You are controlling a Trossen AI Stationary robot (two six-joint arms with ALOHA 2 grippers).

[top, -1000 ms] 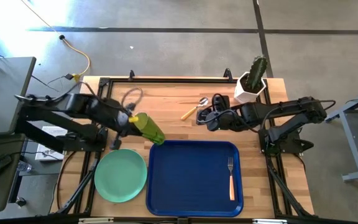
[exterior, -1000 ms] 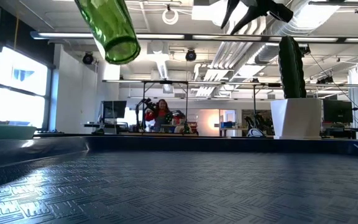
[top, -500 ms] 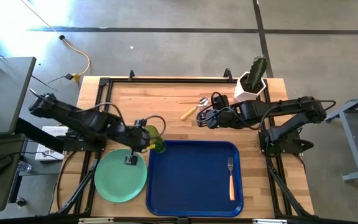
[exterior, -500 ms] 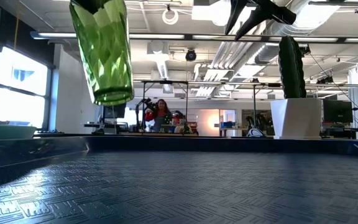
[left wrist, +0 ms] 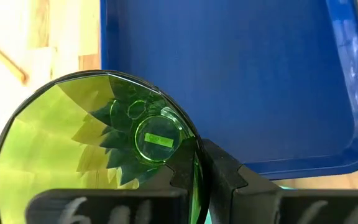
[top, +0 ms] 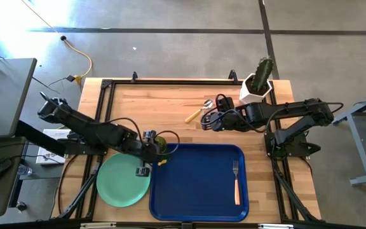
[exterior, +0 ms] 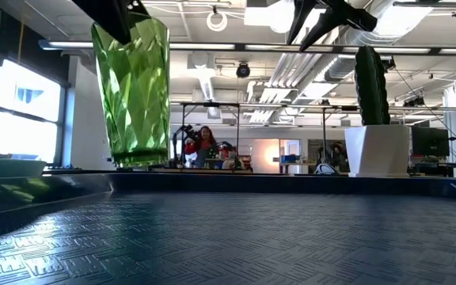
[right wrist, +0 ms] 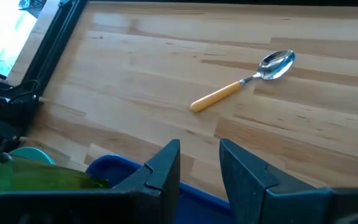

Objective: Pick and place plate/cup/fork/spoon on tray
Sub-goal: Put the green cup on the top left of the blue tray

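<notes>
The olive-green cup (top: 162, 145) is upright in my left gripper (top: 154, 150) over the far left corner of the dark-blue tray (top: 196, 203). In the low view the cup (exterior: 133, 95) has its base just above the tray's far rim. The mint-green plate (top: 121, 181) lies on the table left of the tray. The fork (top: 236, 181) lies in the tray's right part. The spoon (top: 199, 112) lies on the wood beyond the tray. My right gripper (top: 207, 121) hovers open and empty just right of the spoon (right wrist: 241, 84). My left gripper holds the cup by its rim wall (left wrist: 196, 163), pinched with one finger inside the cup and one finger (left wrist: 224, 177) outside. The fingers come from above, pointing down. The cup hangs upright, mouth up, its base (exterior: 137, 158) just clear of the tray.
A white pot with a cactus (top: 257, 86) stands at the table's far right corner. Black frame rails (top: 170, 81) run along the table's edges. Most of the tray's floor (exterior: 252, 237) is bare.
My left gripper has carried the cup toward the table's near edge and right, to the tray's far left corner, and lowered it. The cup has turned from lying tilted with its mouth sideways to standing upright.
</notes>
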